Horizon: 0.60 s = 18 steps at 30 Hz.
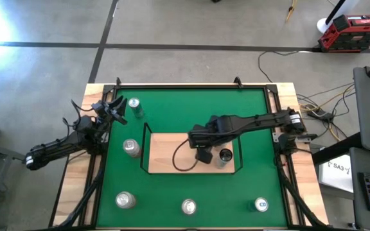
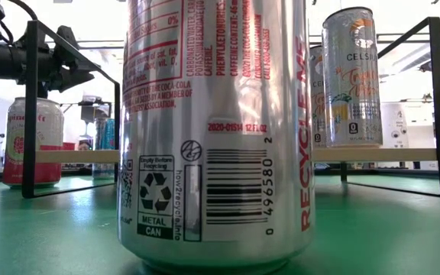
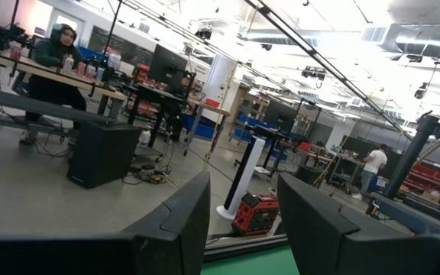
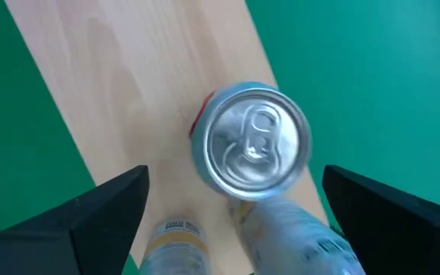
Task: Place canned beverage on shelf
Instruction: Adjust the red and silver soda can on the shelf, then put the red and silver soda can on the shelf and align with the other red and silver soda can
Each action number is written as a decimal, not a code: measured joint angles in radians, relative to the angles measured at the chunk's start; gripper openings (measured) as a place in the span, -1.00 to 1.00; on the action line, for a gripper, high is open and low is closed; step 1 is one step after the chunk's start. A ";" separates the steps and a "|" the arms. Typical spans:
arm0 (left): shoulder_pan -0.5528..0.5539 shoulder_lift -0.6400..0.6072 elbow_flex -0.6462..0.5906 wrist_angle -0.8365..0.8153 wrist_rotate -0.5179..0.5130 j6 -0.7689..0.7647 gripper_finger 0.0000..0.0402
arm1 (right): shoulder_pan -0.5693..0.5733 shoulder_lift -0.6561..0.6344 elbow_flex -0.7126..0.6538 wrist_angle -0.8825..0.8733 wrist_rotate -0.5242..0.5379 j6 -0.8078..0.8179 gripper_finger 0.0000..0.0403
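A silver can looms nearest on the green counter, while the right pincer hangs open above a can standing on the shelf; placement looks done.

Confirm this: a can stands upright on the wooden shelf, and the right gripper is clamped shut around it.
Not quite. The can does stand upright on the shelf, but the right gripper is open: the right wrist view shows its fingers spread wide, clear of the can on both sides.
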 joint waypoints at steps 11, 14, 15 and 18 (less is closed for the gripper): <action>0.000 0.000 0.000 0.000 0.000 0.000 -0.32 | 0.181 -0.122 0.001 0.033 0.046 0.086 0.90; 0.000 0.000 0.000 -0.001 0.000 0.000 -0.32 | 0.262 -0.131 0.001 0.057 0.052 0.085 0.90; 0.000 0.000 0.000 0.000 0.000 0.000 -0.32 | 0.288 -0.131 0.001 0.062 0.052 0.083 0.90; 0.000 0.000 0.000 0.000 0.000 0.000 -0.32 | 0.370 -0.116 0.001 0.113 0.052 0.027 0.90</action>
